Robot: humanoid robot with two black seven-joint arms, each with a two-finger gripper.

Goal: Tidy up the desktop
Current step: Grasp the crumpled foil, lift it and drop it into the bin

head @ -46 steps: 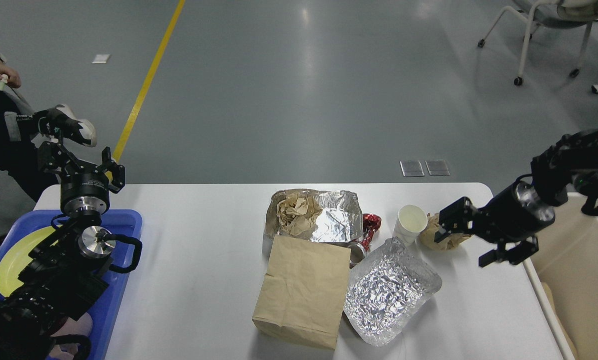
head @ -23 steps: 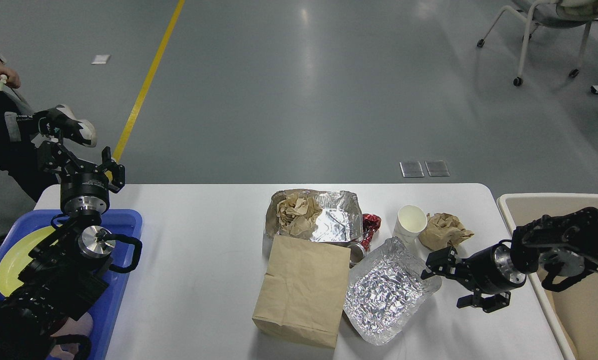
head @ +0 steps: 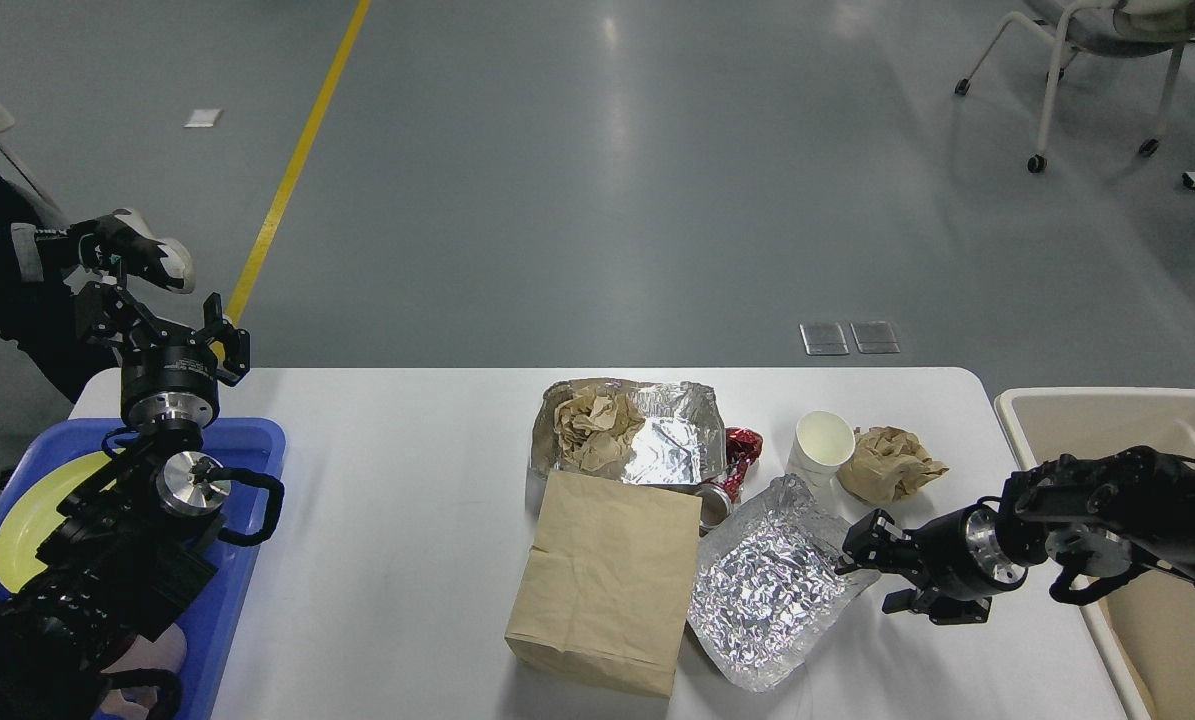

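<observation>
The desktop [head: 407, 480] is a wide white slab with rounded corners and a smooth matte face, filling the lower middle of the view. At 9 o'clock on it sits a glossy blue plastic tray [head: 247, 470] with a pale yellow plate [head: 32, 505] inside. At 3 o'clock, just off the table's edge, stands a beige rectangular bin [head: 1107, 420] with smooth walls.

Near the middle lies a flat brown paper bag [head: 607, 580], creased and matte. At its 12 o'clock is a crumpled foil tray [head: 672, 440] holding a wad of brown paper [head: 592, 425]. At the bag's 3 o'clock, touching it, a second foil tray [head: 772, 590] lies with its crinkled, shiny base up. A white paper cup [head: 822, 445] stands upright at 1 o'clock from that tray, with a crumpled brown paper ball [head: 887, 462] just beside it. A crushed red drink can [head: 742, 445] peeks between the foil trays.

The right gripper [head: 872, 570] has its fingers spread apart at the second foil tray's right rim; whether they pinch it I cannot tell. The left gripper [head: 162, 315] hangs above the blue tray, jaws parted, holding nothing.
</observation>
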